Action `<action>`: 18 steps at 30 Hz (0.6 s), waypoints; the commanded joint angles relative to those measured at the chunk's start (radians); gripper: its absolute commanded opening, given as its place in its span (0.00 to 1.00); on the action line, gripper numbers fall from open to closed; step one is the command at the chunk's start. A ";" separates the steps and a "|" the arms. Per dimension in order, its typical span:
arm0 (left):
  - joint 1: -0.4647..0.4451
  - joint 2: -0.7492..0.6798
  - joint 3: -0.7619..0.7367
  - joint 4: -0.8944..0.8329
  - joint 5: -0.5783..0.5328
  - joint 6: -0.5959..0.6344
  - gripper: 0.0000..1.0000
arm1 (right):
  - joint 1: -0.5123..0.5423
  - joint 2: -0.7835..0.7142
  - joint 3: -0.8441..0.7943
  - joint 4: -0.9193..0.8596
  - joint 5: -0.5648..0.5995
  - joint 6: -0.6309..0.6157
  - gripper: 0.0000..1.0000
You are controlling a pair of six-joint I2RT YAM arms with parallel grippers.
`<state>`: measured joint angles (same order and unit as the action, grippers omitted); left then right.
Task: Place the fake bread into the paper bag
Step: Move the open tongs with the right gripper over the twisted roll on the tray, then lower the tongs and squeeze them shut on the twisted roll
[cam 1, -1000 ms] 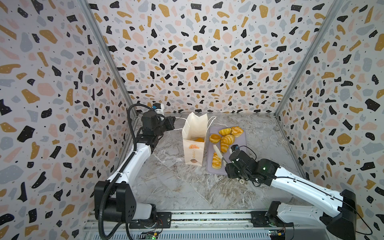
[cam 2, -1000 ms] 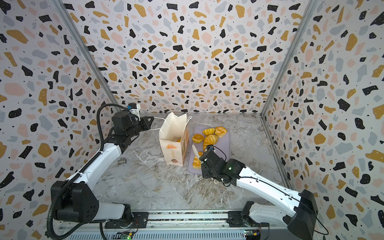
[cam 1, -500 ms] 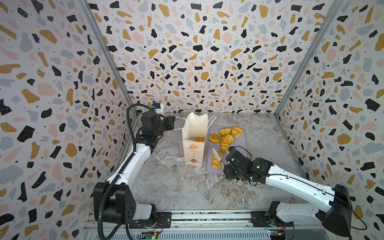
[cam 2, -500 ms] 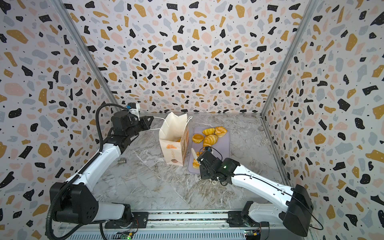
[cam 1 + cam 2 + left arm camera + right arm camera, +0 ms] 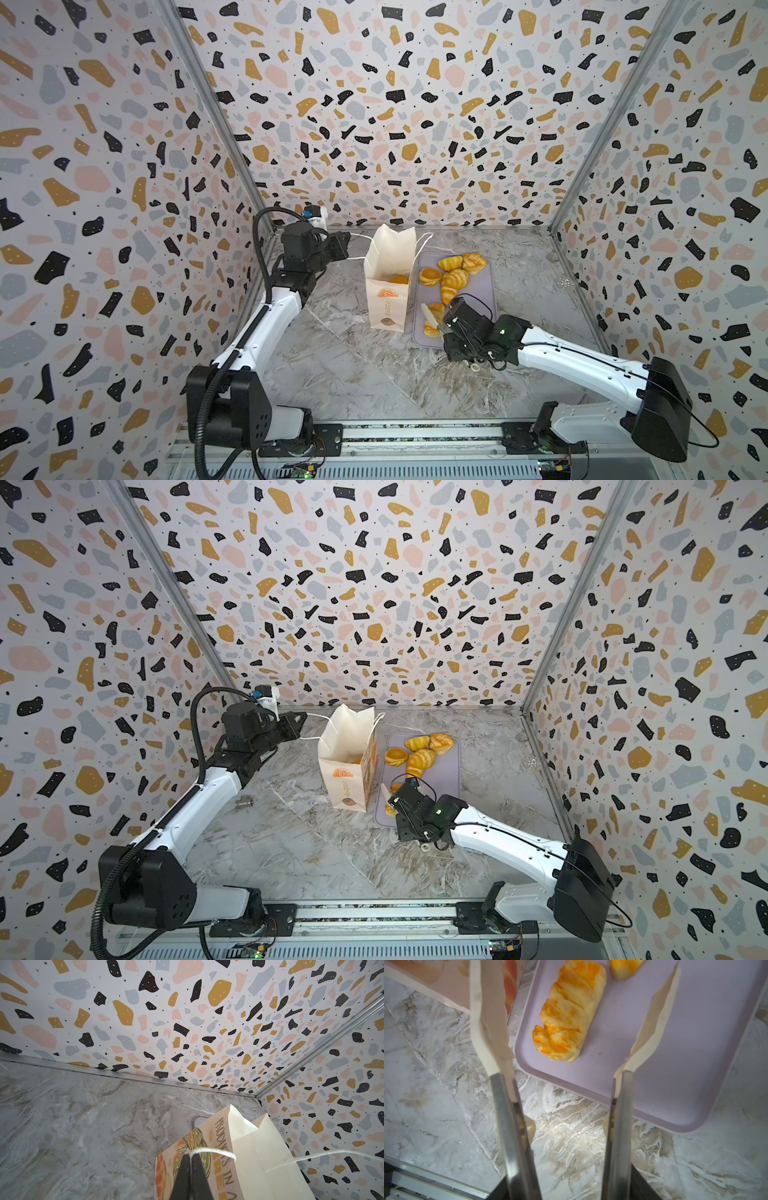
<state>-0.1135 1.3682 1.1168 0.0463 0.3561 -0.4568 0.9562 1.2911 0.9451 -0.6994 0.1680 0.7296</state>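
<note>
- The right gripper [image 5: 452, 322] is clamped on the metal arms of a pair of tongs [image 5: 620, 1105]. The tongs' cream tips stand spread wide with nothing pinched between them.
- Between those tips, touching neither, the plaited pastry [image 5: 569, 1014] lies flat on the lilac tray [image 5: 654, 1095], near the tray's 7 o'clock corner in both top views.
- At the tray's 12 o'clock end, a round bun [image 5: 430, 276] and striped rolls [image 5: 455, 280] huddle together, touching one another.
- The left gripper [image 5: 190, 1164] is squeezed tight on a white string handle [image 5: 218, 1150] of the paper bag [image 5: 386, 305]. It sits at the bag's 10 o'clock, with the string drawn out towards it.
- The bag stands upright on the marble table [image 5: 353, 374] with its mouth open. It is just beside the tray, at the tray's 9 o'clock, with a sliver of table between them.
- Down in the bag's mouth there is an orange patch [image 5: 399, 279]. It is probably one of the breads, though from here too little shows to be sure.
</note>
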 commanded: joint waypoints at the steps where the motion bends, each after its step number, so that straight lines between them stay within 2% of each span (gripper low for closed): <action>1: -0.003 -0.023 -0.012 0.025 -0.003 0.007 0.00 | 0.007 0.008 0.005 0.012 0.000 0.008 0.61; 18: -0.003 -0.024 -0.011 0.022 -0.007 0.007 0.00 | 0.012 0.121 0.018 0.058 -0.036 -0.012 0.62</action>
<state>-0.1135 1.3682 1.1168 0.0460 0.3542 -0.4568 0.9619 1.4090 0.9451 -0.6502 0.1337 0.7280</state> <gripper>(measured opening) 0.046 0.622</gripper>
